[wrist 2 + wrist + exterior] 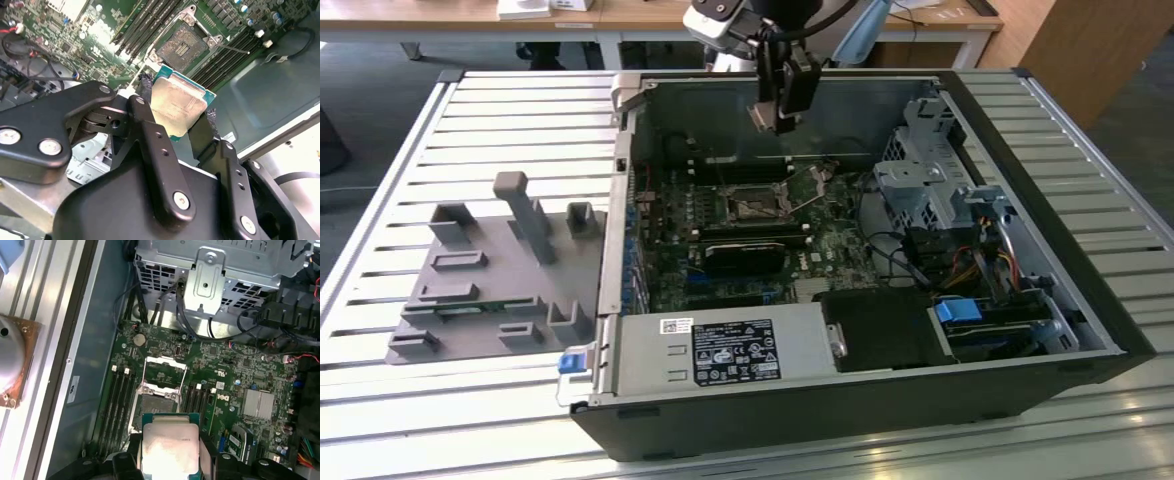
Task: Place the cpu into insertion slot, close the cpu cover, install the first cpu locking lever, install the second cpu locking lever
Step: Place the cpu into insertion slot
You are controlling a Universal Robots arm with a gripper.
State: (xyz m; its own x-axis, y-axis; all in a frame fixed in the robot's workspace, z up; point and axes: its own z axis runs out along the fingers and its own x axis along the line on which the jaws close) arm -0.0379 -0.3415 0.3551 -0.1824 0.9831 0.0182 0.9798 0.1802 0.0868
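We start with the slatted bench [494, 110] and the open computer case [1067, 230] lying on it; the green motherboard [674, 270] is bare to the tool [777, 122], which hangs above the case's far part, well clear of the board.

The tool is clamped on the cpu [177, 107]; its two black fingers [145, 107] press on opposite edges, and the dull metal top faces both wrist cameras.

The relation that matters is chip to socket; the insertion slot [152, 407] lies below the held chip and ahead of it, well apart, with nothing between the two. In the exterior view the slot sits nearer the viewer than the tool.

The cpu cover [165, 372] is swung back just beside the slot's right edge in that view, so the dark socket centre shows; we judge the way down to be open.

The chip has no long axis; its edges look roughly square to the slot's, though we cannot tell how exactly.
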